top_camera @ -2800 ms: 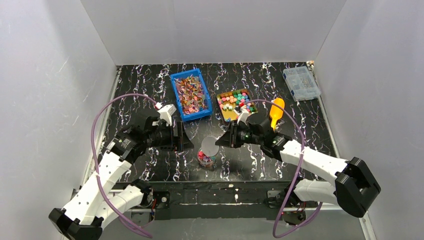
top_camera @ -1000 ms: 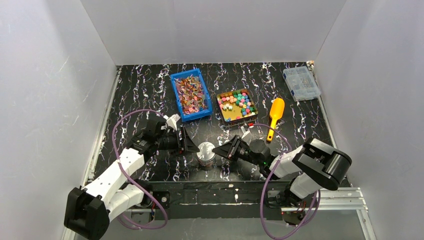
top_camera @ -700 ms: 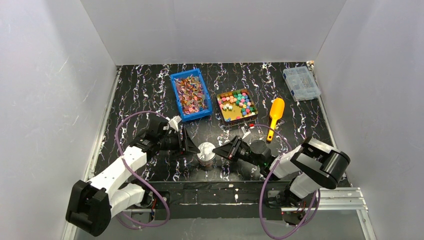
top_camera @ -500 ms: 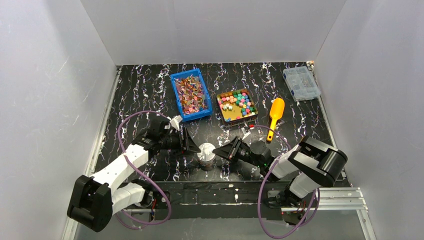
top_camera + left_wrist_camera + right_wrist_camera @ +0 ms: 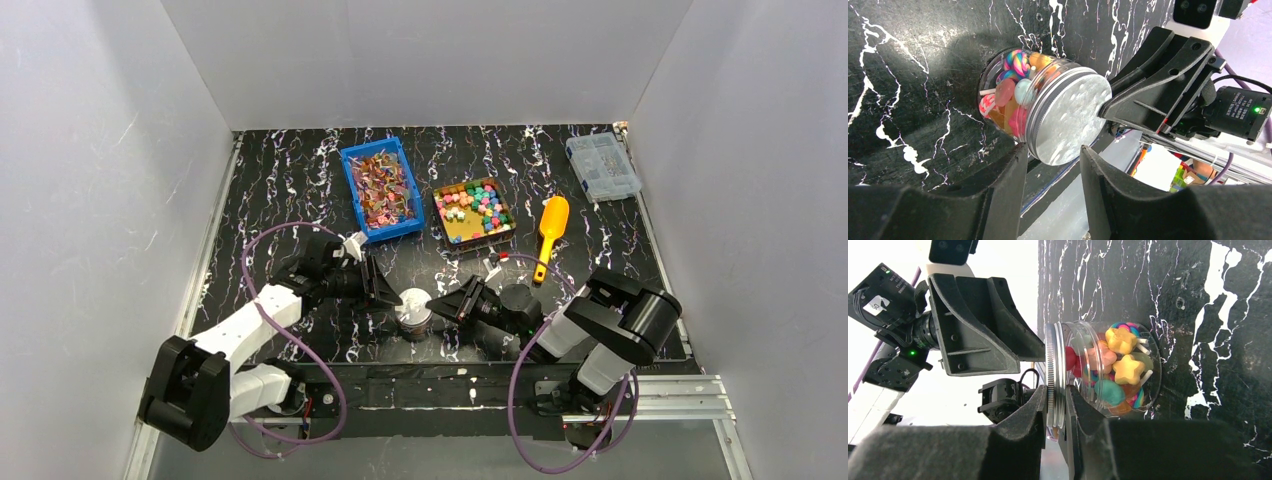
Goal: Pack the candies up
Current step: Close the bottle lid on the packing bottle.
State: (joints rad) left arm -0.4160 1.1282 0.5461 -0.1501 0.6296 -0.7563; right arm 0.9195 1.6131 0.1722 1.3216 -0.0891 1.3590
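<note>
The candies, small bright stars, lie in a brown tray at the back centre, far from both grippers. A clear jar with a silver lid stands near the front edge; it holds star-shaped and swirled sweets. My right gripper is shut on the rim of the lid. In the top view it sits to the right of the jar. My left gripper is open, its fingers astride the lower edge of the lid. In the top view it sits to the left of the jar.
A blue bin of foil-wrapped sweets stands at the back left of the tray. An orange scoop lies to the right of the tray. A clear lidded box sits at the back right corner. White walls enclose the mat.
The lid, held tilted above the open jar 2.8 s ago, now sits on the jar. Both grippers have come down low beside it, and the left one has edged right.
</note>
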